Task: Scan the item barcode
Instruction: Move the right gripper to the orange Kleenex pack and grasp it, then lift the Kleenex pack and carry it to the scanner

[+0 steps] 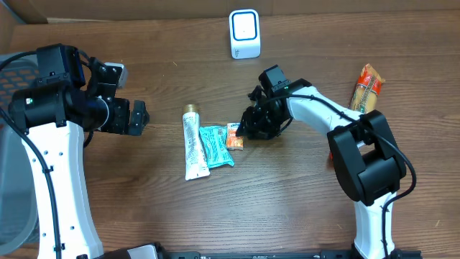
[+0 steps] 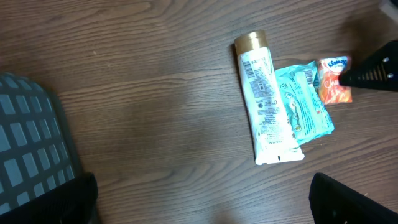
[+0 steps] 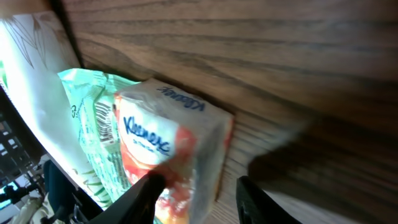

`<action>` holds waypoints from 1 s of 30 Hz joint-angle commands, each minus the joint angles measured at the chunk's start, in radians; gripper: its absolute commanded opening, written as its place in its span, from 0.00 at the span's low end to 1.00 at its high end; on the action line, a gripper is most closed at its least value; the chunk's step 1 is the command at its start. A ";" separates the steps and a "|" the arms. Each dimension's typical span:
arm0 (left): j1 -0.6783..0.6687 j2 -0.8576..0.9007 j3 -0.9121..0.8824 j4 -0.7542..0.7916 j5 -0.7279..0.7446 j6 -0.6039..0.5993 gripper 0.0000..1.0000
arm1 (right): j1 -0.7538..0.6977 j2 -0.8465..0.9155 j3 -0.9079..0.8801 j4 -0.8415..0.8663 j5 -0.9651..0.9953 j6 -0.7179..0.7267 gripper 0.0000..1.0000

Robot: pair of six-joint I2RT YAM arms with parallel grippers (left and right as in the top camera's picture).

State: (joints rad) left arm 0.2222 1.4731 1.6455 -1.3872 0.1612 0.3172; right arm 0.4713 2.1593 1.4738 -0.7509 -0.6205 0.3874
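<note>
Right wrist view: tissue pack (image 3: 168, 149) lies between the partly open right fingers (image 3: 252, 199), unclamped; left fingers (image 2: 354, 202) fully open, well apart.

A dark wood-grain table (image 1: 287, 216) fills the view, evenly lit. A brown cardboard panel (image 1: 144, 10) runs along 12 o'clock. A grey gridded basket (image 2: 28, 143) stands at 9 o'clock.

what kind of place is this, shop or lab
Likely a lab bench set up as a mock checkout: a white scanner on a wooden table, shop goods such as a tube and a tissue pack, and robot arms.
</note>
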 commanded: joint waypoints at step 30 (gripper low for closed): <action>-0.001 -0.009 0.005 0.001 0.012 0.000 1.00 | -0.364 -0.349 0.024 -0.167 -0.808 -0.317 0.04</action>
State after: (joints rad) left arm 0.2222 1.4731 1.6459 -1.3872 0.1616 0.3172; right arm 0.1448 1.8736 1.4746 -0.9276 -1.2491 0.1005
